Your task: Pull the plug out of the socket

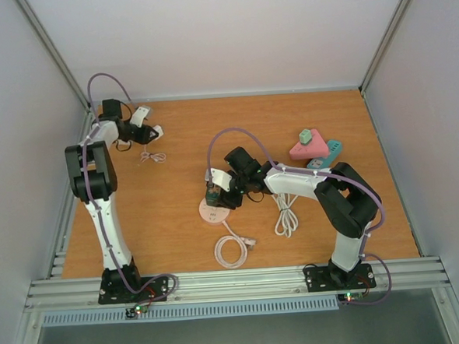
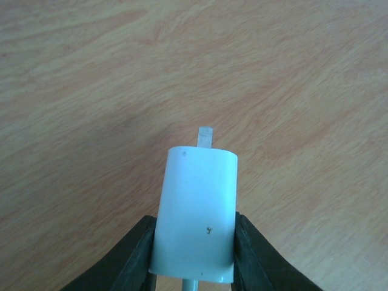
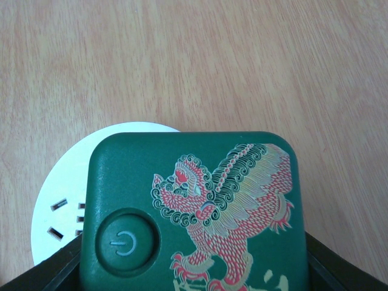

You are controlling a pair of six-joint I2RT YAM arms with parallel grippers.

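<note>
My left arm (image 1: 98, 188) reaches to the far left corner, elbow high; my left fingers (image 2: 136, 254) are loosening around a white charger (image 2: 197, 212); my right arm (image 1: 308, 183) stretches left across the middle, wrist tipped down; my right fingers (image 3: 57, 273) press both sides of the green plug (image 3: 194, 206).

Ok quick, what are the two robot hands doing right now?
Left gripper: opening around the white plug.
Right gripper: closed on the green plug, over the round socket.
</note>
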